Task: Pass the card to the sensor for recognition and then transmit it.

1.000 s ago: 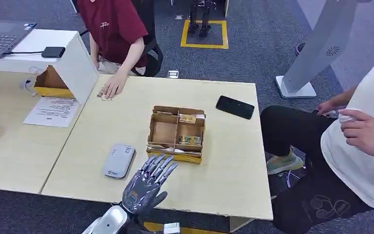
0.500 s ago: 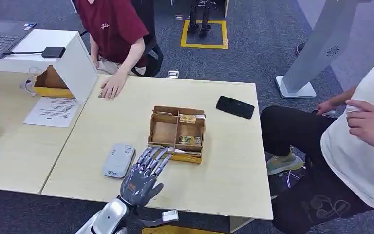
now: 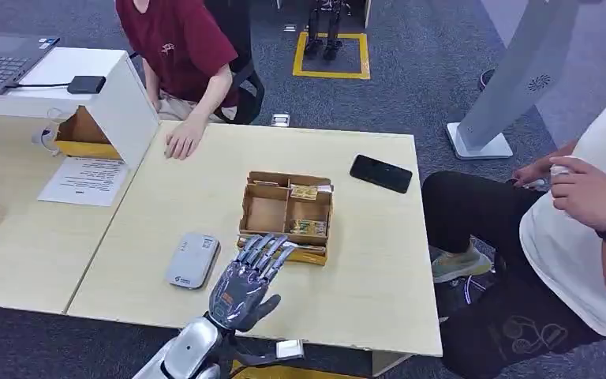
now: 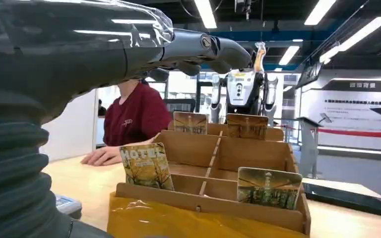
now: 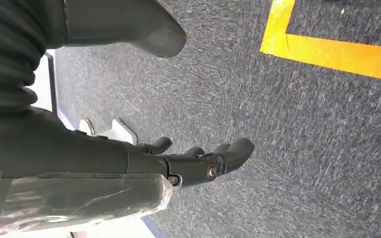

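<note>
A cardboard card box point(image 3: 286, 215) with compartments stands mid-table, holding several picture cards. A card marked HOTEL point(image 4: 146, 166) leans in the box's near compartment, another card point(image 4: 268, 186) beside it, and two stand at the back. My left hand point(image 3: 246, 283) hovers just in front of the box, fingers spread, reaching over its near edge, holding nothing. The grey card sensor point(image 3: 192, 260) lies flat on the table to the hand's left. My right hand point(image 5: 198, 161) hangs over grey carpet with fingers loosely curled, holding nothing.
A black phone point(image 3: 380, 173) lies at the table's far right. A person in red point(image 3: 183, 47) sits behind the table with a hand resting on it point(image 3: 180, 145). Another person in white point(image 3: 592, 213) sits at the right. A white stand point(image 3: 118, 99) and paper sheet point(image 3: 85, 181) are at the left.
My left hand moved slightly forward and left, then moved forward and right, its fingers now over the box's near edge. The person in red laid the resting hand over the small item on the table.
</note>
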Tool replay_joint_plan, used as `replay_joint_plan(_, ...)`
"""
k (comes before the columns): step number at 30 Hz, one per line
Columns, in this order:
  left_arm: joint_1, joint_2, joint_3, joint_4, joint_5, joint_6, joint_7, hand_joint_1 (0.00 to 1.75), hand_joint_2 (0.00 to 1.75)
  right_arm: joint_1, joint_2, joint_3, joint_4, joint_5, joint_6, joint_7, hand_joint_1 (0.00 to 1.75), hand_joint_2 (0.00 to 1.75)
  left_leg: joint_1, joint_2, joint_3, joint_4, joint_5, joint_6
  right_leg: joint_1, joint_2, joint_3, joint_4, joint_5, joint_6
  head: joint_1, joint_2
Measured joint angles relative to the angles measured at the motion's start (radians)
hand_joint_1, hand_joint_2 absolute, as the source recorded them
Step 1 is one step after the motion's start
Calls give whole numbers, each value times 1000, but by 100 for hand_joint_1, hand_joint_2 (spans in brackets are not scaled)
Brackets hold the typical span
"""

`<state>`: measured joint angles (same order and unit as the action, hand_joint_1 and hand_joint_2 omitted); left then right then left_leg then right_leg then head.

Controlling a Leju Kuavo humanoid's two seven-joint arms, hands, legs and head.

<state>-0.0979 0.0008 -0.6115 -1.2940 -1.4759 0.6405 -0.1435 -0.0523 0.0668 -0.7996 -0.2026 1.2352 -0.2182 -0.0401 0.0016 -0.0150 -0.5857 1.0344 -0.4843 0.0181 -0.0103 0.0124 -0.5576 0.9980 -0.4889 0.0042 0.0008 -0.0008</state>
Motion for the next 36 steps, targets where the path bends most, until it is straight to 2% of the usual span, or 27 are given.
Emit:
replay_joint_plan(8, -21, -23, -31, 21, -3, -15, -1, 0, 175, -1, 1, 0, 0, 11, 3, 0, 0, 175, 0, 0, 0, 0, 0, 0, 0, 0, 0, 0, 0, 0, 0, 0)
replay_joint_plan(18, -97, -80, -51, 170, -51, -32, 60, 0, 175, -6, 1, 0, 0, 42, 15, -10, 0, 175, 0, 0, 0, 0, 0, 0, 0, 0, 0, 0, 0, 0, 0, 0)
replay_joint_plan(24, -125, -108, -55, 236, -52, -23, 69, 0, 175, -8, 1, 0, 0, 46, 15, -8, 0, 175, 0, 0, 0, 0, 0, 0, 0, 0, 0, 0, 0, 0, 0, 0)
replay_joint_plan(36, -166, -132, -57, 310, -22, -22, 74, 0, 175, -10, 1, 0, 0, 64, 17, -8, 0, 175, 0, 0, 0, 0, 0, 0, 0, 0, 0, 0, 0, 0, 0, 0)
